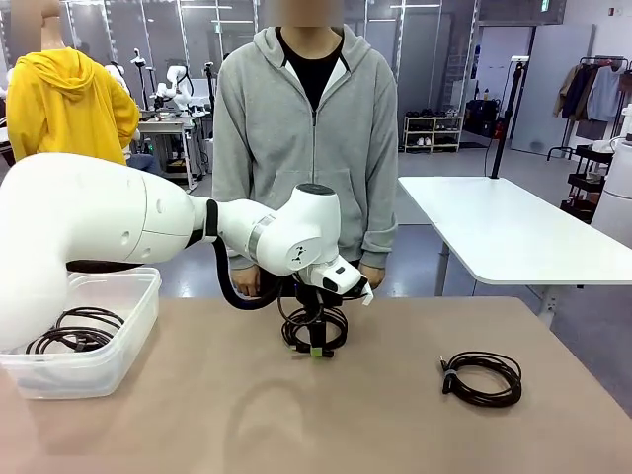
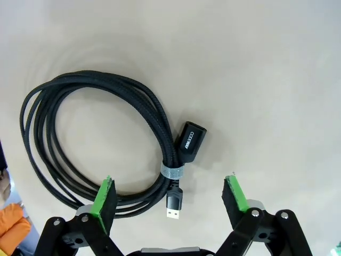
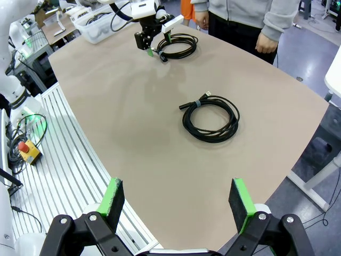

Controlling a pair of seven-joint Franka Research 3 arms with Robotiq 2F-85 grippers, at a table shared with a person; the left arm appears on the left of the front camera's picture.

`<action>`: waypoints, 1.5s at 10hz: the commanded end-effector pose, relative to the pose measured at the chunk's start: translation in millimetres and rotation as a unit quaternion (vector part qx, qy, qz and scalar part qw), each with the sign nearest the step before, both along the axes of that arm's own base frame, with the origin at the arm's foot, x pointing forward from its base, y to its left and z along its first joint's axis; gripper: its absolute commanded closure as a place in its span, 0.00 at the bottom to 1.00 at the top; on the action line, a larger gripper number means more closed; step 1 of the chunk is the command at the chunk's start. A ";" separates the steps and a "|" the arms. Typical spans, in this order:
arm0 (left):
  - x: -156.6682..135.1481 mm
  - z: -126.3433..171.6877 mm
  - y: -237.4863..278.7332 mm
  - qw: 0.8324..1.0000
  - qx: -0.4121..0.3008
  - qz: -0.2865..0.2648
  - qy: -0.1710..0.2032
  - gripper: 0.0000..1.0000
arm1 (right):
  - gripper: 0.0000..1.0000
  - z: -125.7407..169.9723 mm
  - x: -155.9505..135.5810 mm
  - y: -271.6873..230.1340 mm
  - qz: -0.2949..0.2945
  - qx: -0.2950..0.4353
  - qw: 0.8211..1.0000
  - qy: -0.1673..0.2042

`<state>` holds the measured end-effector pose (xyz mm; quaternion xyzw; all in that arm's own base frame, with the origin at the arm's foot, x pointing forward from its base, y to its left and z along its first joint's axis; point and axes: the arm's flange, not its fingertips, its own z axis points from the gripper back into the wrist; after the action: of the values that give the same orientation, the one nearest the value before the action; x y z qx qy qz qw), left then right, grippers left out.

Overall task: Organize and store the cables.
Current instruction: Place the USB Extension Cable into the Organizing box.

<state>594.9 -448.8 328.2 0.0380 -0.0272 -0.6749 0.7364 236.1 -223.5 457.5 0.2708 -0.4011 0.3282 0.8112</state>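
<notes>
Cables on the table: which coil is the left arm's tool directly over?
The middle coil, in front of the person: the open left tool hangs right over its tied part. The other coil lies apart, farther right, with no tool near it.

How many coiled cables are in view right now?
3: middle coil beneath the left gripper, right coil lying free, third coil in the bin; more may hide there.

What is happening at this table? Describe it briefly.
The left tool hangs open over a coiled black USB cable in front of a standing person, not yet gripping it. Another coiled cable lies off to the right. A clear bin already holds cables. The right tool hovers open, high above the table.
</notes>
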 end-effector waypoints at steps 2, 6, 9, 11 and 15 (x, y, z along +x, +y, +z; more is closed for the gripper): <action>19.2 -6.9 -5.9 0.999 0.001 -0.018 0.046 0.00 | 0.00 0.0 -0.7 -1.0 0.005 0.002 1.000 -0.011; 15.4 -12.9 -9.8 0.998 -0.002 -0.028 0.062 1.00 | 0.00 0.0 -0.7 -1.0 0.005 0.002 1.000 -0.011; 13.7 -9.9 -9.3 0.997 -0.005 -0.025 0.077 0.86 | 0.00 0.0 -0.7 -1.0 0.005 0.002 1.000 -0.011; 13.2 -9.9 -8.9 0.996 -0.007 -0.027 0.081 1.00 | 0.00 0.0 -0.7 -1.0 0.005 0.002 1.000 -0.011; 11.2 11.4 -8.6 0.995 -0.026 -0.033 0.095 1.00 | 0.00 0.0 -0.7 -1.0 0.005 0.002 1.000 -0.011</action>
<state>600.5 -454.9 323.0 -0.0217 0.0149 -0.6897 0.7236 236.1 -223.5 457.5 0.2708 -0.4011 0.3283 0.8112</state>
